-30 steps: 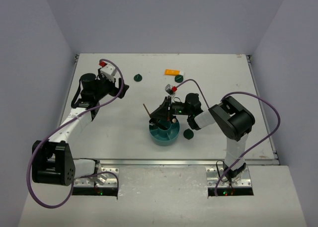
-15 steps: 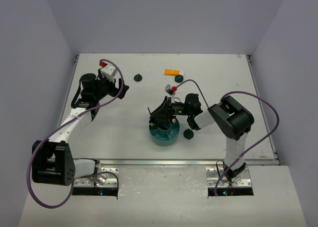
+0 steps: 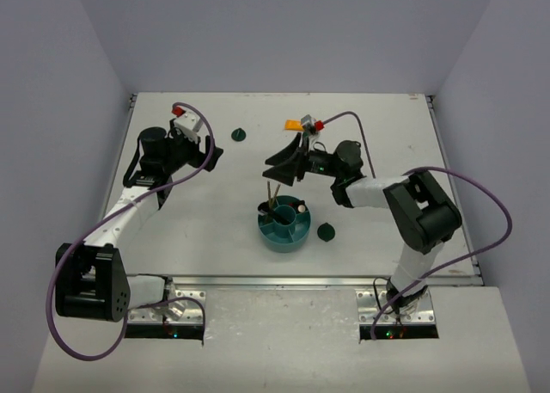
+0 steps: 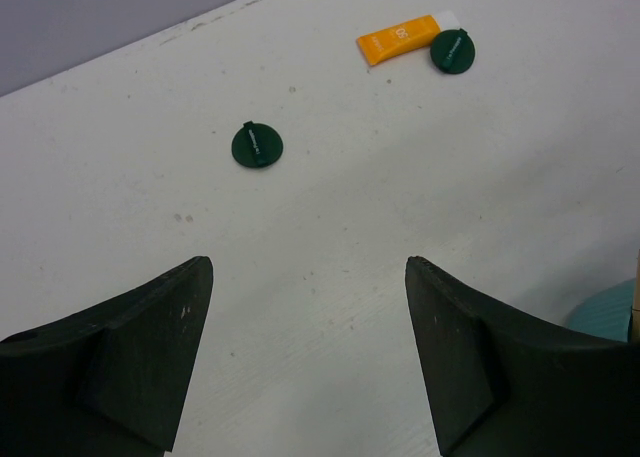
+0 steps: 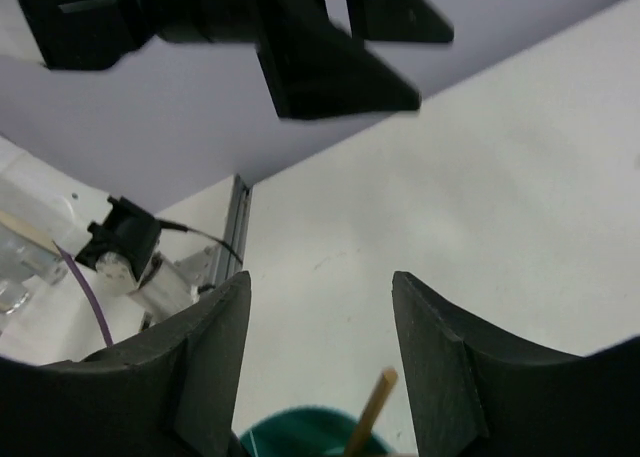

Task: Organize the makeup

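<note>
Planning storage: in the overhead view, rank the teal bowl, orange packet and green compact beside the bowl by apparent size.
Teal bowl, clearly largest.
Orange packet and green compact: about alike, and the packet is partly hidden, so unranked.

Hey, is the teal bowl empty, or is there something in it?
Not empty. In the top view, thin brushes stand leaning in the teal bowl at its far-left side, their ends sticking up above the rim.

Black left jaws are seen over a white, faintly speckled bench (image 4: 330, 237). Ahead of them a dark green compact (image 4: 257, 144) is picked out; farther right, a second green compact (image 4: 453, 50) and an orange-and-white packet (image 4: 405, 41). Between the black right jaws, a tan stick (image 5: 372, 409), teal bowl (image 5: 300, 435).
</note>
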Tool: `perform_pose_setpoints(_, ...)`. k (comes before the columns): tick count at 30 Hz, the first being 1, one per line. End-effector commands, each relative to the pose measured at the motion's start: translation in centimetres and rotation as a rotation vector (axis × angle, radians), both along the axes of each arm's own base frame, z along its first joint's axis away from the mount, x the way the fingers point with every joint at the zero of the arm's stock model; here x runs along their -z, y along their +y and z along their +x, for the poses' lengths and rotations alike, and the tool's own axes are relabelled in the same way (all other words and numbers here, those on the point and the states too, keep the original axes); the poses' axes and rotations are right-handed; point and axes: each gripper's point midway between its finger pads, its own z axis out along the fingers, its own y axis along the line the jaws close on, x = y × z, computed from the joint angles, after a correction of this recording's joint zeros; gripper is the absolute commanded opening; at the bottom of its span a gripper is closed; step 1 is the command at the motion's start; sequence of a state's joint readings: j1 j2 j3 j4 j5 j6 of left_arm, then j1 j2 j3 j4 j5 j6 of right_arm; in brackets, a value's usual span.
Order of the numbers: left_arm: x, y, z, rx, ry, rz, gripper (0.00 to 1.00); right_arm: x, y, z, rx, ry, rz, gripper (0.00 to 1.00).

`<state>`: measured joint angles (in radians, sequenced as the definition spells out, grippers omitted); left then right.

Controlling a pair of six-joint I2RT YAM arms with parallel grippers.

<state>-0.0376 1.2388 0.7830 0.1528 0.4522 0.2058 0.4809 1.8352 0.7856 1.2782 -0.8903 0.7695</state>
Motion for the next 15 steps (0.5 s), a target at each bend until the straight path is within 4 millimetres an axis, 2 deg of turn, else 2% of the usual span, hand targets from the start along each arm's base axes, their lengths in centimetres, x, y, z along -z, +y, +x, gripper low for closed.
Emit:
perform_pose_setpoints(1,-1.6,0.4,0.2,-0.005,-0.063,0.003,0.76,-8.2,-1.2,1.9,0.078,-0.226,0.057,0.62)
perform_pose_setpoints(3,-1.6,0.4,0.2,-0.005,-0.063,0.003,0.76,-9.6,-2.1,3.3,0.136,-0.234,0.043,0.64)
perform_pose_setpoints(7,-1.6,0.5,0.2,-0.011,-0.063,0.005,0.76,-9.1,-6.2,10.3,0.469,0.04,-0.056,0.64)
perform_pose_setpoints(8,-1.6,0.5,0.2,-0.01,-0.063,0.006,0.76,-7.6,-9.3,13.7,0.712,0.133,-0.177,0.64)
perform_pose_setpoints(9,-1.6,0.5,0.3,-0.011,-0.064,0.008,0.76,-7.9,-10.5,15.6,0.811,0.124,-0.242,0.64)
perform_pose_setpoints(10,-1.6,0.5,0.3,-0.012,-0.064,0.008,0.76,-6.4,-12.2,16.5,0.915,0.168,-0.321,0.64)
perform_pose_setpoints(11,-1.6,0.5,0.3,-0.011,-0.066,0.009,0.76,-4.1,-15.3,17.9,1.085,0.243,-0.46,0.64)
perform_pose_setpoints(12,-1.7,0.5,0.3,-0.012,-0.068,0.008,0.76,-2.8,-17.4,19.5,1.209,0.274,-0.573,0.67)
perform_pose_setpoints(13,-1.7,0.5,0.3,-0.011,-0.068,0.005,0.76,-2.1,-18.8,19.9,1.278,0.285,-0.632,0.69)
perform_pose_setpoints(15,-1.7,0.5,0.3,-0.011,-0.068,0.004,0.76,-0.1,-20.5,21.1,1.379,0.309,-0.727,0.78)
